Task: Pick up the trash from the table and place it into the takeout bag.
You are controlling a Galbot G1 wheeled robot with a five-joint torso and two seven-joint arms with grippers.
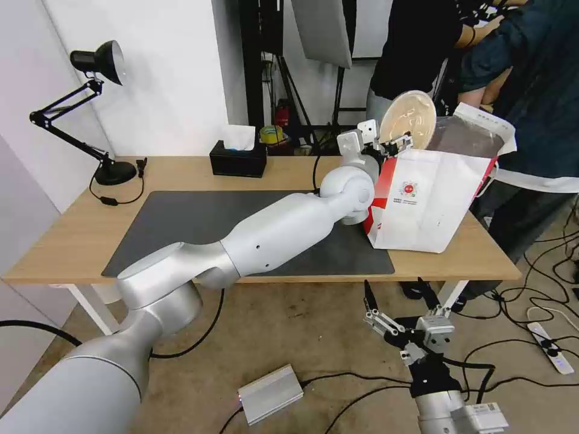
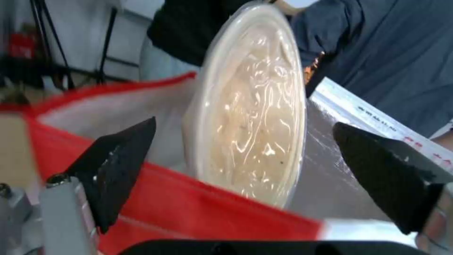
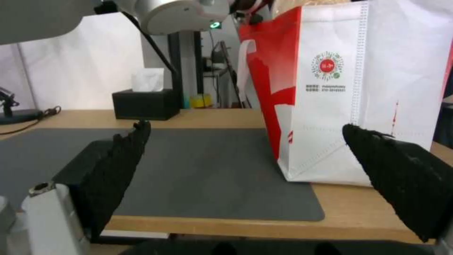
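**A:** Start close in. The right claw [image 1: 399, 295] hangs low in front of the bench [image 1: 60, 241], below its edge, with its fingers spread wide and nothing in them. I see no trouble there.

**B:** And on the bench?

**A:** The bag [image 1: 422, 205] stands at the right end of the mat [image 1: 199, 223], part on it and part off, near the bench's front edge. It is soft-sided and its mouth gapes unevenly. The left arm reaches across the mat and crowds its red side. A nudge from that arm could, I judge, fold the wall or slide the bag toward the edge.

**B:** Where's the bowl?

**A:** The bowl [image 1: 407, 119] is at the mouth of the bag, standing on its edge, its lower part behind the red rim and the rest well above it. The left claw [image 2: 244, 124] is wide open on either side of it, and neither finger touches it.

**B:** So nothing grips it.

**A:** That's the risk. On its edge like that, it may tip over the far rim instead of dropping in, and land off the bench near the people standing behind.
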